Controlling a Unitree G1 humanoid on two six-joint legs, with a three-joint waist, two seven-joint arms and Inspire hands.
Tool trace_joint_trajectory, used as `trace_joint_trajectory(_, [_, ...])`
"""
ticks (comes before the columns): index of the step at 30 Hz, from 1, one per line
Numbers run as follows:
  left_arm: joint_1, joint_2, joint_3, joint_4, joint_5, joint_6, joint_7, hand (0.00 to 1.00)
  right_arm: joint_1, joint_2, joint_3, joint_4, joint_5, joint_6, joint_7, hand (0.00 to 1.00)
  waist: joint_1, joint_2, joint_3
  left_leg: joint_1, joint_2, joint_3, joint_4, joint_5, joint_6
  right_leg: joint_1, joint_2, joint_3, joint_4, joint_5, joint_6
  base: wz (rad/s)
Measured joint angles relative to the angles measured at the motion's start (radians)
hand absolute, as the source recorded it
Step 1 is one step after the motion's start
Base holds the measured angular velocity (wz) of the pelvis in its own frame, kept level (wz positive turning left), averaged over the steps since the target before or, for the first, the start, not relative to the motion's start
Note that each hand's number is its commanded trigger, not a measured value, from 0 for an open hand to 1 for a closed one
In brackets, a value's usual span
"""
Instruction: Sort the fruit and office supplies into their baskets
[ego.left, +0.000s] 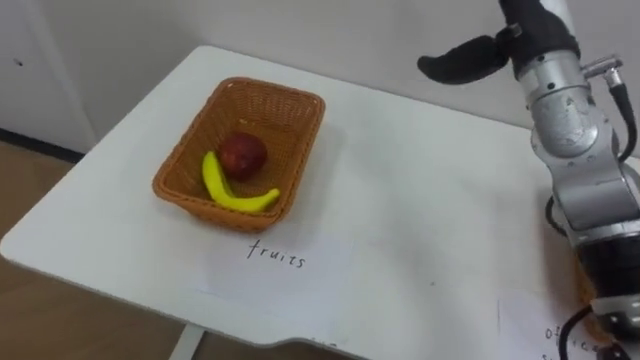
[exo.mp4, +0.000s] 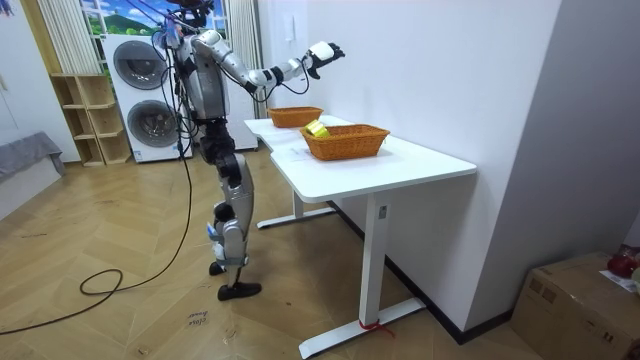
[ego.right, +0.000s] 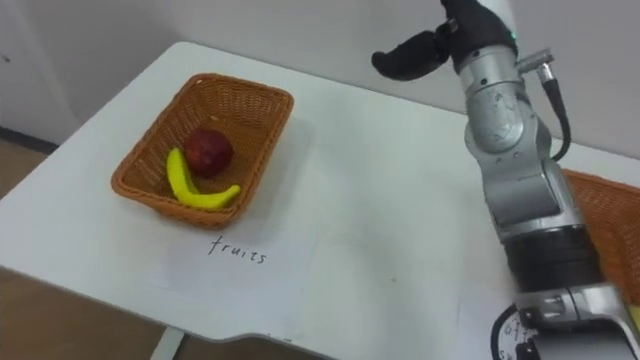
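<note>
While right hand (ego.left: 462, 58) hung at 1 o'clock, grip open, round red apple (ego.left: 242, 154), curved yellow banana (ego.left: 232, 196) lay in woven brown basket (ego.left: 285, 108) at 10 o'clock, matching handwritten paper label (ego.left: 277, 256).

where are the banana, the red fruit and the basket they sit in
banana (ego.left: 216, 184): left eye view, on its curved middle
red fruit (ego.left: 242, 155): left eye view, centre of its skin
basket (ego.left: 270, 112): left eye view, on its inner far wall

basket (ego.left: 272, 90): woven wicker | table (ego.left: 420, 220): smooth matt white | banana (ego.left: 212, 180): glossy | label (ego.left: 277, 256): paper
</note>
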Motion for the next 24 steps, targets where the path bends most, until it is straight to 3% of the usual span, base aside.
trace_joint_trajectory(4, [-0.004,0.000,0.005,0.001,-0.002,-0.024,0.001,0.00,0.000,-0.038,-0.037,-0.024,0.018,-0.002,-0.006,0.00,-0.034,-0.002,-0.0014,0.003,0.006,0.022,-0.007,0.000,-0.001,-0.009,0.006,0.020,0.000,0.007,-0.002,-0.17])
trace_joint_trajectory(10, [-0.001,0.003,0.005,0.000,-0.013,-0.027,0.007,0.00,0.047,-0.128,-0.061,-0.127,0.106,-0.002,-0.025,0.00,-0.080,-0.008,-0.0056,0.005,0.012,0.045,-0.012,-0.002,-0.002,-0.020,0.013,0.043,0.002,0.012,-0.005,-0.12])
trace_joint_trajectory(18, [0.001,0.006,0.006,0.024,-0.043,-0.050,0.046,0.00,0.100,-0.145,-0.166,-0.159,0.187,-0.006,-0.091,0.00,-0.113,-0.013,-0.0086,0.012,0.022,0.073,-0.014,-0.004,-0.006,-0.020,0.022,0.059,0.000,0.021,-0.010,-0.11])
trace_joint_trajectory(24, [0.025,0.009,0.016,0.026,-0.040,-0.062,0.084,0.00,0.200,-0.145,-0.249,-0.161,0.212,-0.033,-0.175,0.00,-0.122,-0.012,-0.0065,0.020,0.035,0.087,-0.015,-0.010,-0.016,-0.021,0.037,0.083,-0.001,0.028,-0.016,-0.12])
